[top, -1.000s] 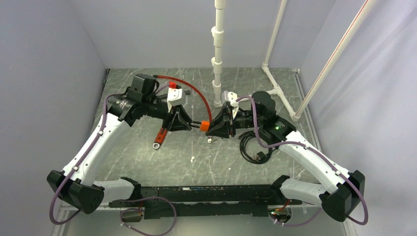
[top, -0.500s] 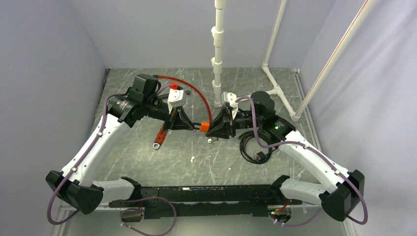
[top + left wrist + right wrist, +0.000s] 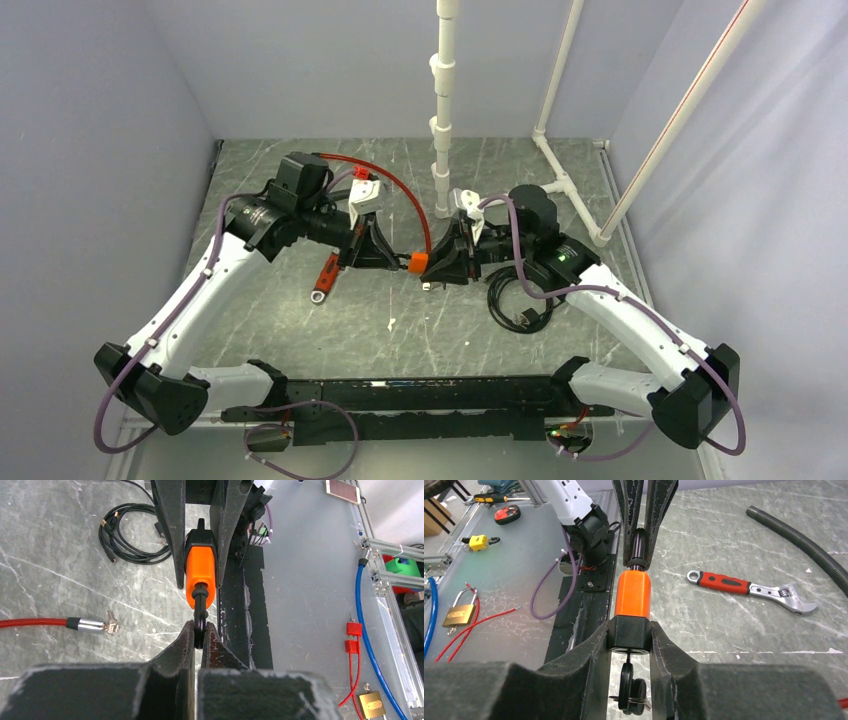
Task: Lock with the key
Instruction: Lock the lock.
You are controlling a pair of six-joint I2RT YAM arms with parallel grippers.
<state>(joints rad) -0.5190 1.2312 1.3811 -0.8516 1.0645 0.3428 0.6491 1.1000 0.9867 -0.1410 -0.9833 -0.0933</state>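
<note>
Now the left pincer (image 3: 199,629) has just clenched on the orange padlock's (image 3: 200,572) shackle (image 3: 199,605); the right pincer (image 3: 630,630) grips its body, key (image 3: 631,689) dangling beneath, seemingly ready for locking.

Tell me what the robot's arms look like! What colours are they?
Both the left arm and the right arm have smooth white shells with chunky black joints. A thin purple cable loops along each one. The jaws are black and wedge-shaped with scuffed edges. A small green light glows on the right arm.
</note>
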